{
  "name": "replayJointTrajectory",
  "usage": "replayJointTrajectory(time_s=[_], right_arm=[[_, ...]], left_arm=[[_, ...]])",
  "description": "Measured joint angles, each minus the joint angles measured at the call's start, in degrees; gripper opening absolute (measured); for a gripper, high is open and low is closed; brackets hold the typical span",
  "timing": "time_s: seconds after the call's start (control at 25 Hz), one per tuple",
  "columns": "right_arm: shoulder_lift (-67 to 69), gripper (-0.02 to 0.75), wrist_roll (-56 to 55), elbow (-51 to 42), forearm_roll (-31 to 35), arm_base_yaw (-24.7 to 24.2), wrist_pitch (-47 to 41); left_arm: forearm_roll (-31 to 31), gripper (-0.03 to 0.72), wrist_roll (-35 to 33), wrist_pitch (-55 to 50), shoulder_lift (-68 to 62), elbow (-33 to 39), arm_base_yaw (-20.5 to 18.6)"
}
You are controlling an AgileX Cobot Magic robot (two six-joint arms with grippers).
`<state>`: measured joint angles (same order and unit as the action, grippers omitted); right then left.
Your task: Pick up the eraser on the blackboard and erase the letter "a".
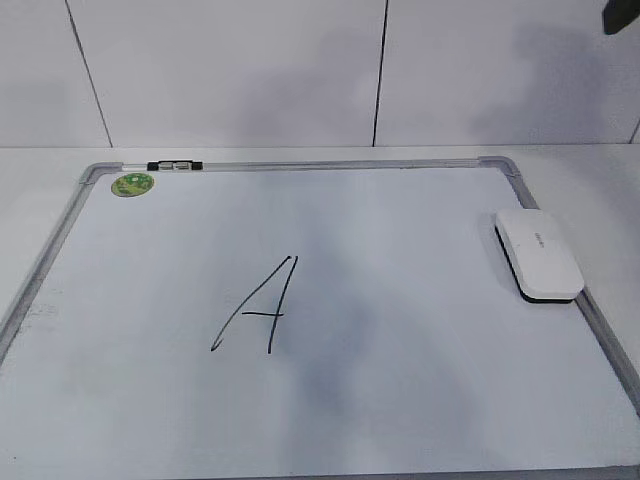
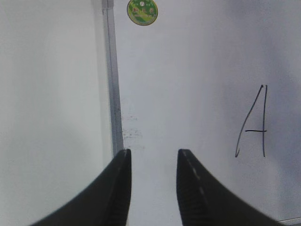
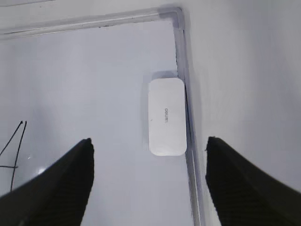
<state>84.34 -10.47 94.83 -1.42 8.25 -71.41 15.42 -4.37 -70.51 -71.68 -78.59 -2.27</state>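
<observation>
The white eraser (image 1: 538, 252) lies flat at the right edge of the whiteboard (image 1: 420, 300), against its grey frame. In the right wrist view the eraser (image 3: 166, 116) sits just ahead of my right gripper (image 3: 148, 141), which is wide open, empty and above the board. My left gripper (image 2: 153, 153) is open and empty over the board's left side, next to the frame (image 2: 112, 84). A tall capital "A" (image 1: 258, 305) is drawn mid-board; it also shows in the left wrist view (image 2: 254, 123) and the right wrist view (image 3: 13, 146). No small lowercase "a" is in view.
A round green sticker (image 1: 133, 184) marks the board's far left corner. A small black-and-white marker (image 1: 174, 165) lies on the far frame. The board rests on a white table against a white tiled wall. A dark arm part (image 1: 620, 15) shows at the top right.
</observation>
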Motion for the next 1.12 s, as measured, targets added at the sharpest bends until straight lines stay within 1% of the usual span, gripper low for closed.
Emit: replayJointTrajectory(time_s=[0.44,0.52,0.64,0.76,0.88,1.04,1.12], right_arm=[[-26.57,0.562,0.22,-20.79,1.42,0.0,-0.53],[-31.06,0.562,0.22,-24.43,1.74,0.0,-0.66],[-37.83,0.562,0.22,-28.65,2.1,0.0,-0.8],[-44.28,0.562,0.22,-31.87,2.44,0.0,-0.93],[-49.1,0.562,0.22,-34.99,3.47,0.0,-1.01],[-54.73,0.562,0.22,-39.9,4.72,0.0,-1.14],[-57.26,0.562,0.24,-42.49,4.95,0.0,-1.14]], left_arm=[[-0.94,0.245,2.33,-1.83,17.15,-0.09,0.6],[-0.36,0.245,2.83,-1.83,20.2,0.9,0.6],[0.87,0.245,3.06,-1.94,25.72,4.42,0.6],[1.29,0.245,3.08,-2.17,30.64,9.17,1.41],[1.29,0.245,3.18,-2.4,34.66,14.5,2.57],[1.29,0.245,3.18,-2.4,40.47,21.12,2.66],[1.06,0.245,3.18,-2.4,43.11,24.36,3.3]])
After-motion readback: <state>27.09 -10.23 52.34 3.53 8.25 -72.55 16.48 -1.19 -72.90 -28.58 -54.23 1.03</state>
